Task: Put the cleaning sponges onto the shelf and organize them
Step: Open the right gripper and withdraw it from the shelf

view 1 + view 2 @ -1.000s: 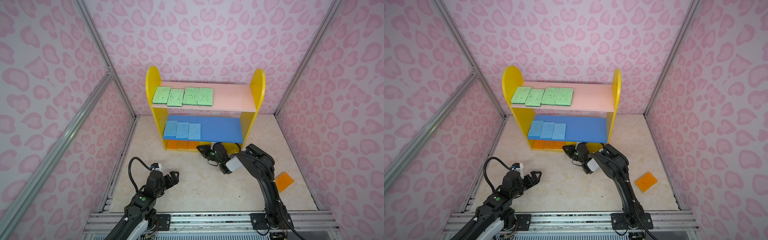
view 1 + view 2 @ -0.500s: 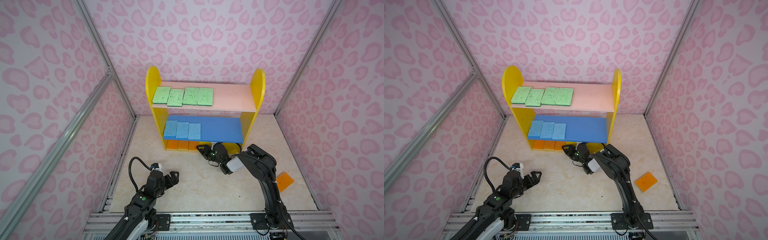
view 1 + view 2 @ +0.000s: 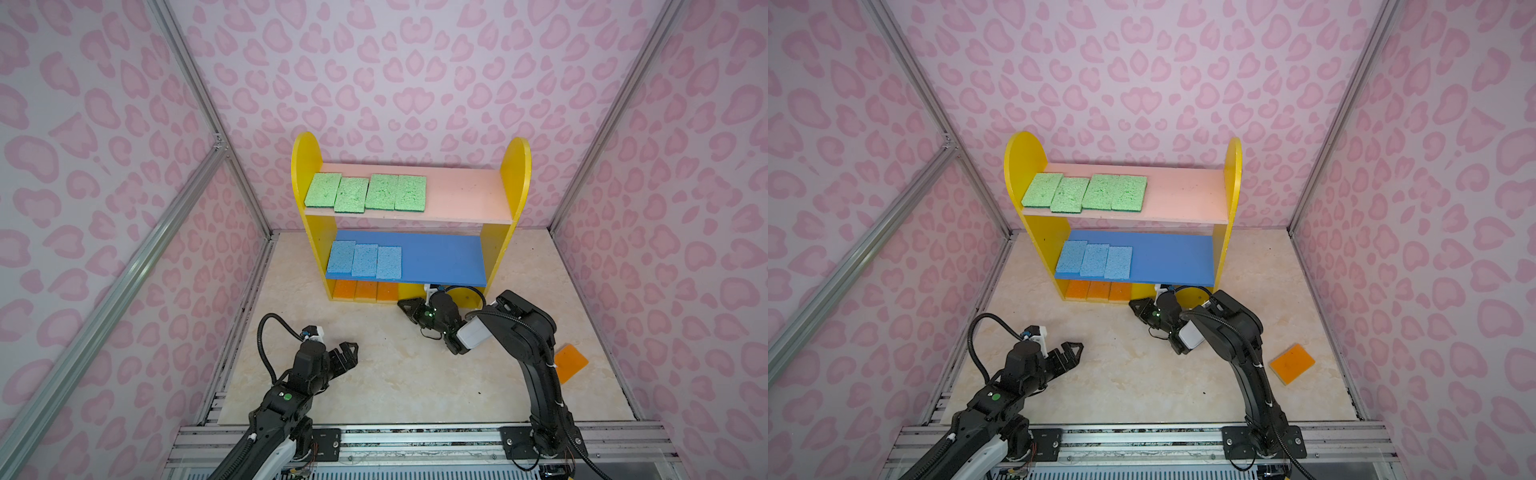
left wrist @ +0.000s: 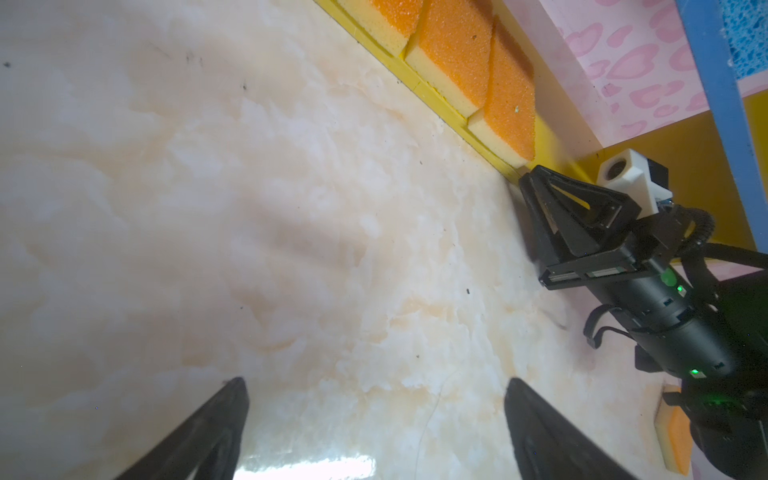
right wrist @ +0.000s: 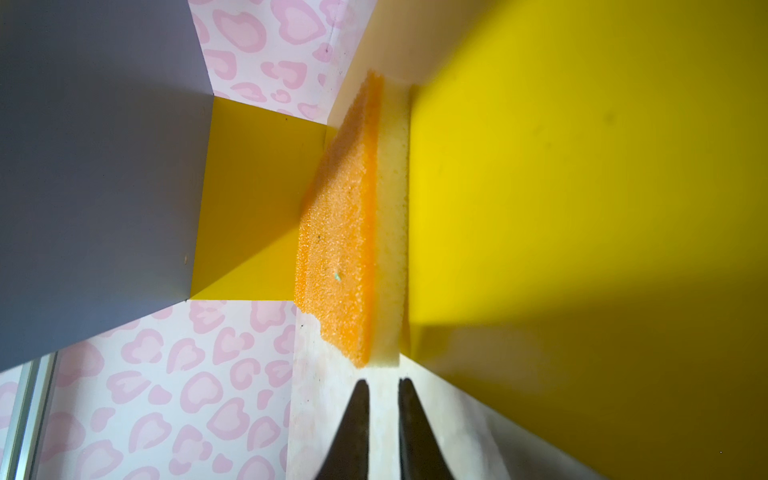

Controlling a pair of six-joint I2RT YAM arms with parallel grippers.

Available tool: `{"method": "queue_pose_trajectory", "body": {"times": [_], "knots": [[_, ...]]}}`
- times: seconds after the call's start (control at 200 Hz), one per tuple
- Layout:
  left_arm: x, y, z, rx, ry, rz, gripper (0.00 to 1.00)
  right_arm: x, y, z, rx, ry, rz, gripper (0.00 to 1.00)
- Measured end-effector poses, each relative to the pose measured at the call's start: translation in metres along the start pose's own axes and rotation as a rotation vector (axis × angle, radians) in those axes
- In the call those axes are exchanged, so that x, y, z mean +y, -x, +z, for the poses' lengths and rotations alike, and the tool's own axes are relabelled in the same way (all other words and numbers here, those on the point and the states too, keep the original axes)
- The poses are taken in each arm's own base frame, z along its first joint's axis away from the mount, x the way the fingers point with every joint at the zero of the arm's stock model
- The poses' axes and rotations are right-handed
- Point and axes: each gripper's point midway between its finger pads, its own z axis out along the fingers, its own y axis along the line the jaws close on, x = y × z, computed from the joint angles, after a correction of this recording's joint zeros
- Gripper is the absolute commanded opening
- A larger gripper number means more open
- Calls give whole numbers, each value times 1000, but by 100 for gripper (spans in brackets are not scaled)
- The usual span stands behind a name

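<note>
While all but one of the sponges lie flat on the shelf (image 3: 306, 166), both top views show them packed side by side at its left end with long axes running front to back: four green sponges (image 3: 365, 193) on the pink board (image 3: 461, 195), three blue sponges (image 3: 365, 260) on the blue board (image 3: 440, 259), three orange sponges (image 3: 365, 291) on the yellow base. A loose orange sponge (image 3: 571, 363) lies flat on the floor (image 3: 395, 374), in front of the shelf and off its right end, turned diagonally; the right arm hides part of it here, while a top view shows it whole (image 3: 1292, 363). That arm rises from the front rail, bends at the elbow and reaches low, its right gripper (image 3: 405, 305) at the base's front edge beside the third orange sponge. Further from the shelf, the left arm sits folded low with its left gripper (image 3: 351, 354) off the floor. From the left wrist, that left gripper (image 4: 376, 380) has fingers spread wide over bare floor, and the right gripper (image 4: 530, 183) looks pressed together at the base's lip. From the right wrist, the right gripper (image 5: 383, 384) shows a slim gap with nothing in it, pointing at the short end of an orange sponge (image 5: 340, 232), whose pale yellow underlayer no top view shows.
</note>
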Motion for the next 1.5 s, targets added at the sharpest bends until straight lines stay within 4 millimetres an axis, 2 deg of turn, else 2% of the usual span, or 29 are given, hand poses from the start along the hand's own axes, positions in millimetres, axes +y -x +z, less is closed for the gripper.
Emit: {"method": "queue_pose_trajectory", "body": {"times": [0.375,0.62,0.79,0.865,0.985,1.15,1.37,1.5], "knots": [[-1,1,-1,-5,-5,0,97,6,5,11,-7,26,6,10],[0,0,0,-2,-2,2,97,5,5,5,-8,20,8,27],[0,0,0,3,4,20,97,21,-1,-11,5,17,-37,35],[-1,1,0,5,5,26,97,25,-9,-25,15,0,-65,36],[-4,-2,2,20,0,41,97,16,-24,-53,38,-75,-106,37],[-23,-15,7,56,-34,104,97,33,-27,-95,30,-125,-198,39],[-59,-28,18,88,-65,170,97,48,-15,-161,3,-254,-329,43],[-78,-28,25,83,-84,187,97,25,11,-208,-41,-426,-342,44]]}}
